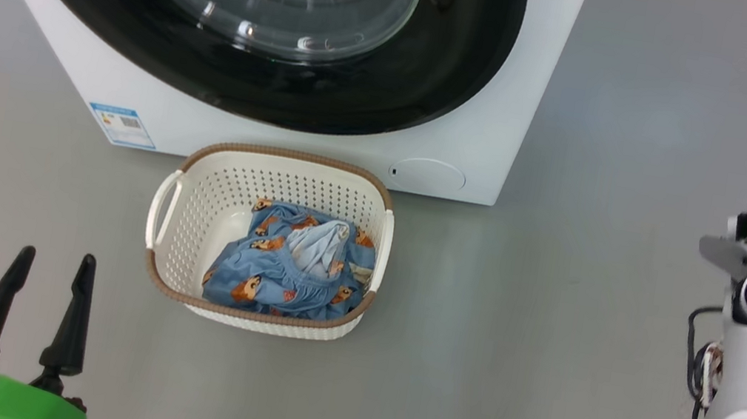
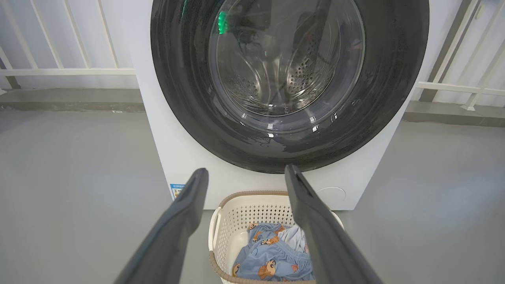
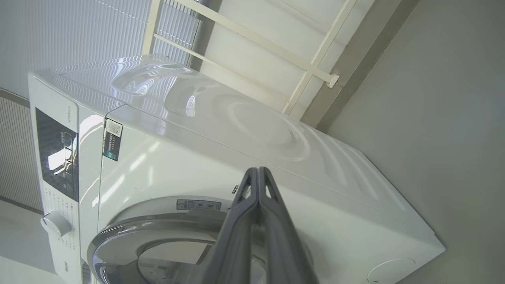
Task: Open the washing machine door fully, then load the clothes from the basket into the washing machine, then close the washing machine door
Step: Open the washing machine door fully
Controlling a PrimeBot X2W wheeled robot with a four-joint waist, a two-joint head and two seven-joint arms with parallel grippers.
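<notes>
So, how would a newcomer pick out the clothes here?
Find the big white washing machine. On the grey floor just before it stands a cream perforated basket. The clothes lie inside: a crumpled light blue bundle, the only thing printed with orange-brown bears.

The clothes [image 1: 290, 264] lie in the basket [image 1: 208, 213] — just before the washing machine [image 1: 488, 145], perhaps touching.

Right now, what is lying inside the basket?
The clothes: a blue bear-printed bundle with a pale piece on top, toward the right side of the basket. The bundle hides the basket's bottom beneath it.
</notes>
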